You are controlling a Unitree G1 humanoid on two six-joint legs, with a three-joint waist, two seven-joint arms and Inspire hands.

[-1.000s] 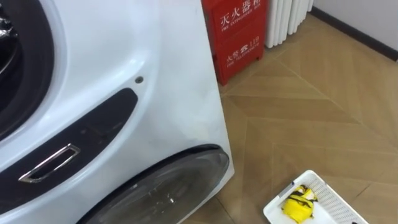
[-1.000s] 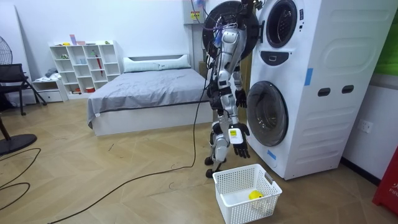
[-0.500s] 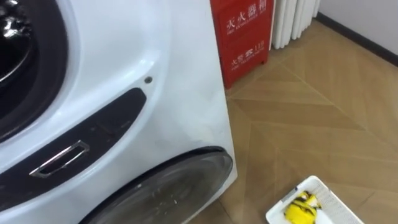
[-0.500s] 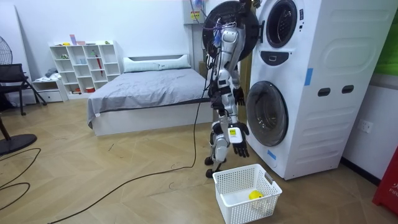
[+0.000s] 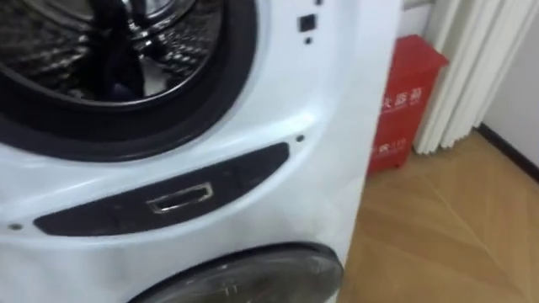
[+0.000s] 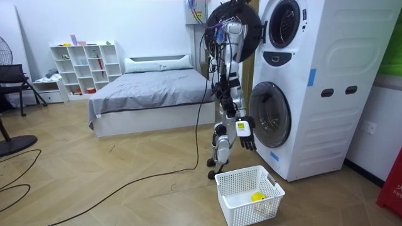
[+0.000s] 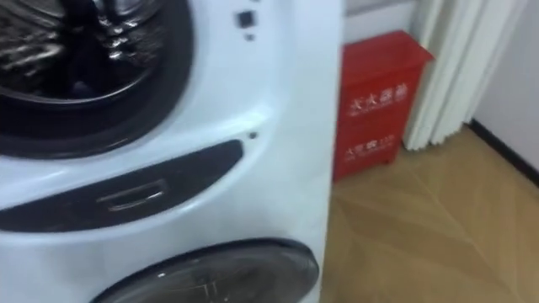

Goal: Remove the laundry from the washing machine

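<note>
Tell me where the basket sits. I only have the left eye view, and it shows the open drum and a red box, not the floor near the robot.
Observer: The white basket stands on the floor in front of the lower door of the stacked machines.
Operator: Anything in it?
Observer: One yellow item lies at the bottom.
Operator: And the right robot hand?
Observer: The right robot hand hangs open beside the lower door, higher than the basket, holding nothing.
</note>
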